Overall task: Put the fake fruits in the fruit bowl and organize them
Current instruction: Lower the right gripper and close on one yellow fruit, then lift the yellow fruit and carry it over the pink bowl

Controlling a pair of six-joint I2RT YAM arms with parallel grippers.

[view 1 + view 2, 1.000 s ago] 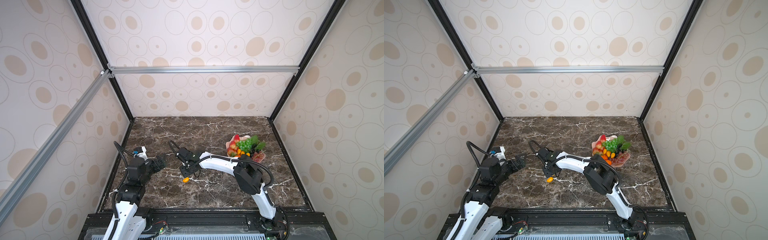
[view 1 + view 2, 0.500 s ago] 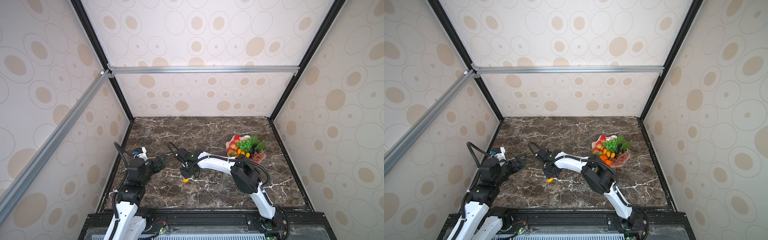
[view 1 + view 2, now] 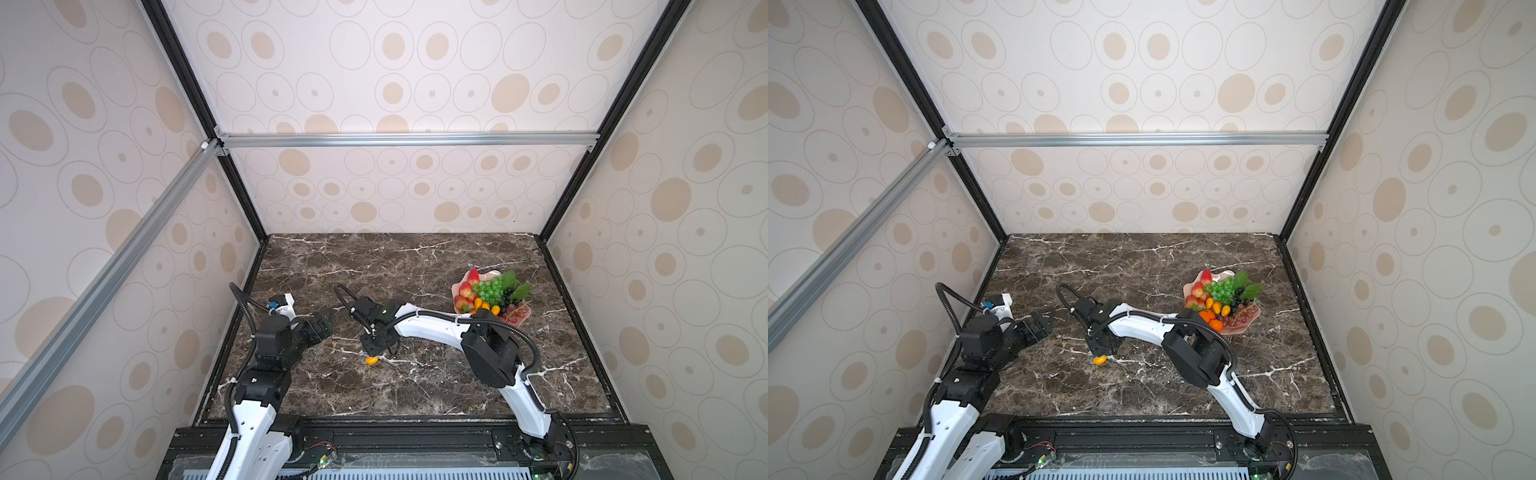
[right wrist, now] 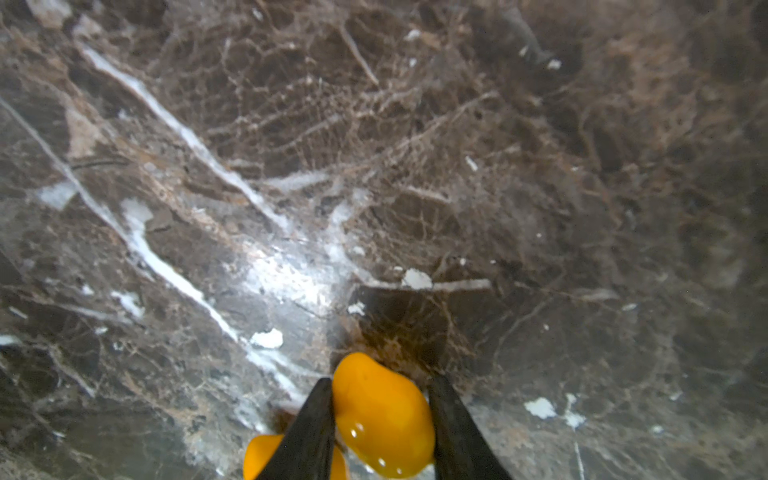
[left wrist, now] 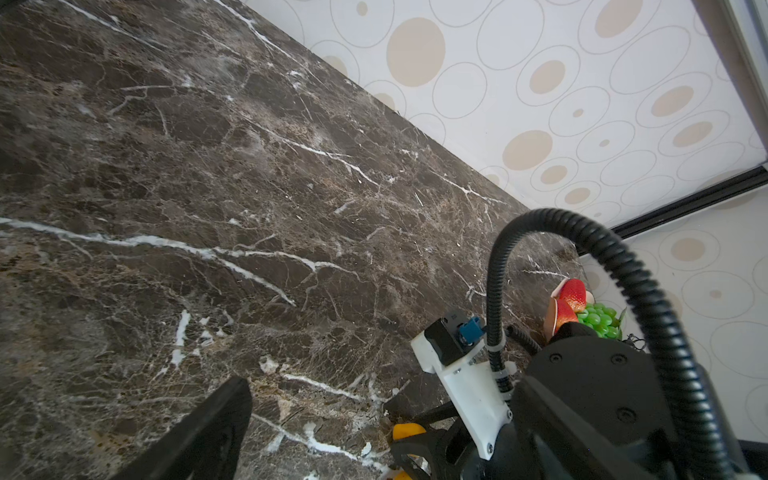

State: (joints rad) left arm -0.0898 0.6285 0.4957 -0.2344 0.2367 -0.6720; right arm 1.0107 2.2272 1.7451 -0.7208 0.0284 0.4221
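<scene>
Currently the right gripper (image 4: 380, 380) is clamped on a small yellow-orange oval fruit (image 4: 384, 419). Its 2 black fingers (image 4: 309, 428) sit 1 on each side, both against the fruit's skin in the right wrist view. In both top views that fruit is down at the marble tabletop (image 3: 415, 266), left of centre in the front half. Can't tell if it's resting or just lifted. A 2nd yellow patch (image 4: 259, 457) shows past 1 finger. It could be fruit or reflection, can't tell.

The left gripper (image 3: 327, 323) has its jaws wide apart with nothing between them. It hovers near the left table edge, close to the right arm's wrist but apart from it.

The fruit bowl (image 3: 492, 273) is near the right edge at mid-depth, apart from the right wall (image 3: 665, 291). It holds strawberries (image 3: 473, 277), a green grape bunch (image 3: 490, 289), a red grape bunch (image 3: 515, 312) and small yellow ovals (image 3: 478, 303). The right arm's elbow overlaps the bowl's front rim in both top views.

The table is bounded by patterned walls on 3 sides and a black rail (image 3: 415, 428) at the front. Bare marble runs across the whole back strip, the back-left area and the front-right corner.

There's what looks like tiny print on the black camera housing (image 5: 442, 338), too small to read.
</scene>
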